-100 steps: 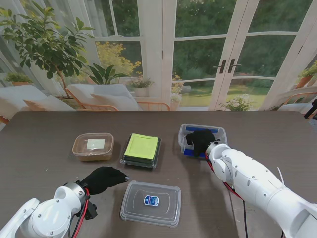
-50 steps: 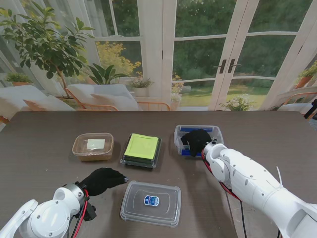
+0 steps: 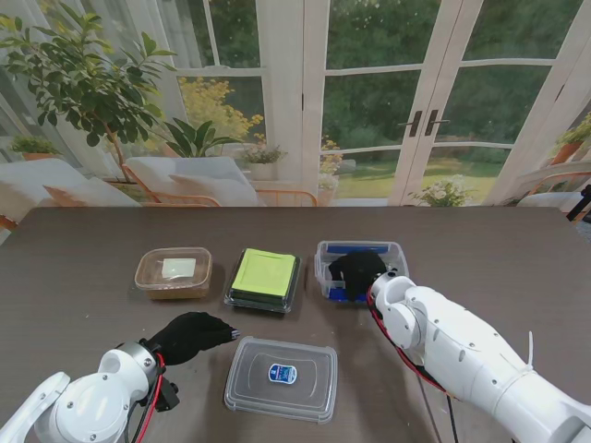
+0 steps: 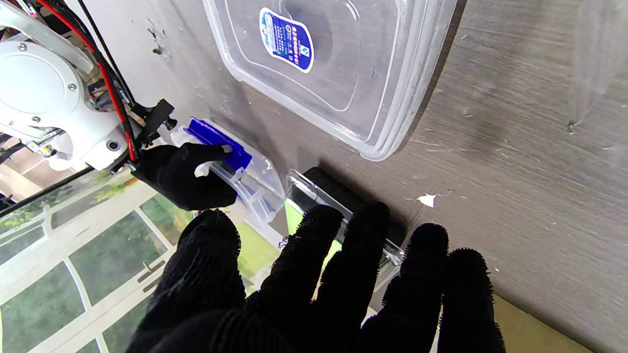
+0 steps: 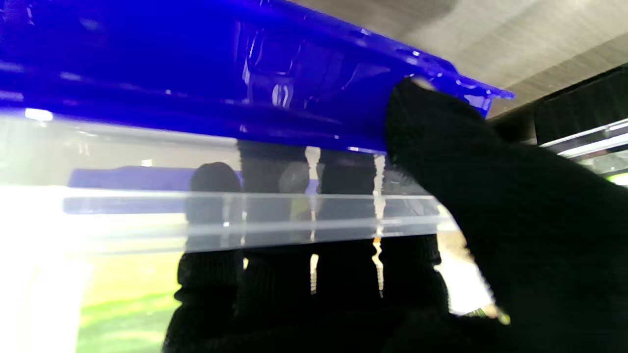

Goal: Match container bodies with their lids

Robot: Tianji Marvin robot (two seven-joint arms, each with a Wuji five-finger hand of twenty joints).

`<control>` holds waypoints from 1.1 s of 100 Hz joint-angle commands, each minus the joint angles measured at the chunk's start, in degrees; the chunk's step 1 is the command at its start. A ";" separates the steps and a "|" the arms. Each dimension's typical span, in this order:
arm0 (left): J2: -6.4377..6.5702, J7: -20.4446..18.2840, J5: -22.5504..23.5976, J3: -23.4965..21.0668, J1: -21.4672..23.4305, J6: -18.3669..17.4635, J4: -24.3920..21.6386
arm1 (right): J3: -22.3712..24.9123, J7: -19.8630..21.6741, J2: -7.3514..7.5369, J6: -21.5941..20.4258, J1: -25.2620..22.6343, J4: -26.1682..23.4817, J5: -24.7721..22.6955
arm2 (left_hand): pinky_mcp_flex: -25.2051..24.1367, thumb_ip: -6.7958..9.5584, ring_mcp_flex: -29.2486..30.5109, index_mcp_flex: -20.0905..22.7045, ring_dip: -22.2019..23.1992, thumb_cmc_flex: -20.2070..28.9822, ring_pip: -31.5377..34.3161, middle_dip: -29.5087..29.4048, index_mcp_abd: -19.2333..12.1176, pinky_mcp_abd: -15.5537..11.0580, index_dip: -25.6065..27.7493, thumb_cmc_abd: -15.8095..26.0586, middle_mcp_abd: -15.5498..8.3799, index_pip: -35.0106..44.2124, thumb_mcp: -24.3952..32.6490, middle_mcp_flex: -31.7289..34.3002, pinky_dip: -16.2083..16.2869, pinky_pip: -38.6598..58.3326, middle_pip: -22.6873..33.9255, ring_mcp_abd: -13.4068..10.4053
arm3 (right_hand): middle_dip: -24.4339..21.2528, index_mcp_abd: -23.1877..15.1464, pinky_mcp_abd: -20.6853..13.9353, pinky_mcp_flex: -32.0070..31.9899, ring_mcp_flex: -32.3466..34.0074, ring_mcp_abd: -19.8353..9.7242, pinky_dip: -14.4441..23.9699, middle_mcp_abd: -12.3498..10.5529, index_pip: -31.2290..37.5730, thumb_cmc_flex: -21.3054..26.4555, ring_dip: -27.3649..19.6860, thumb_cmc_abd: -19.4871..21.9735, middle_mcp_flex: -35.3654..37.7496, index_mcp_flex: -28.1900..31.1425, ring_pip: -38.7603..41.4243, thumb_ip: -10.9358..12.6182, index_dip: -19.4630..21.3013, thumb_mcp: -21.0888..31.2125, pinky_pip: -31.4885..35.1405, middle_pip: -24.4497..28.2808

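A clear container body with blue trim (image 3: 362, 266) sits right of centre. My right hand (image 3: 355, 273) is shut on its near wall, fingers inside and thumb outside; the right wrist view shows the thumb (image 5: 490, 206) against the blue side flap. Near me lies a flat clear lid with a blue sticker (image 3: 282, 378), also in the left wrist view (image 4: 338, 63). My left hand (image 3: 191, 334) hovers open just left of that lid, its fingers (image 4: 353, 274) spread and holding nothing.
A black container with a green lid (image 3: 264, 279) stands at the centre, close to the left of the held container. A closed amber container (image 3: 173, 271) is farther left. Glass doors and plants lie beyond the table's far edge.
My right hand has dragged the clear container leftwards and slightly nearer to me, closing on the green-lidded one. The left hand and the flat lid have barely moved.
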 commanded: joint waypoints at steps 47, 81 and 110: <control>-0.27 -0.39 -0.54 -0.68 0.69 -1.91 0.42 | 2.16 4.42 0.62 6.42 -6.26 -8.65 -0.11 | -1.41 2.46 -0.91 -0.23 -0.51 1.92 0.02 -0.14 -0.75 -2.60 0.21 2.43 0.01 -0.14 -1.17 -0.22 1.02 -1.15 -0.19 -0.45 | 1.58 -2.51 1.73 13.61 2.65 0.43 3.22 0.55 5.63 1.09 2.02 4.90 0.71 1.68 0.94 1.51 0.73 4.62 2.14 1.34; -0.35 0.02 -0.85 -0.62 0.58 -2.58 0.80 | 1.06 4.49 -0.05 9.91 -7.24 -10.68 1.11 | -1.36 2.46 -0.94 -0.16 -0.52 1.89 0.01 -0.15 -0.79 -2.60 0.21 2.43 -0.01 -0.11 -1.17 -0.22 1.05 -1.17 -0.20 -0.47 | 1.53 -2.31 1.56 13.30 2.12 0.41 3.56 0.70 5.48 1.00 2.80 5.17 0.51 1.58 1.29 1.57 0.77 4.43 2.23 1.32; -0.40 0.21 -0.96 -0.77 0.69 -2.84 0.94 | 1.75 5.04 0.23 10.21 -7.84 -12.66 0.49 | -1.37 2.46 -0.92 -0.16 -0.55 1.88 0.00 -0.17 -0.75 -2.55 0.21 2.46 -0.02 -0.11 -1.18 -0.27 1.06 -1.19 -0.22 -0.45 | 1.57 -2.08 1.33 12.76 1.67 0.38 3.64 0.68 5.30 0.72 2.98 5.66 0.28 1.41 1.35 1.60 0.74 4.33 2.15 1.35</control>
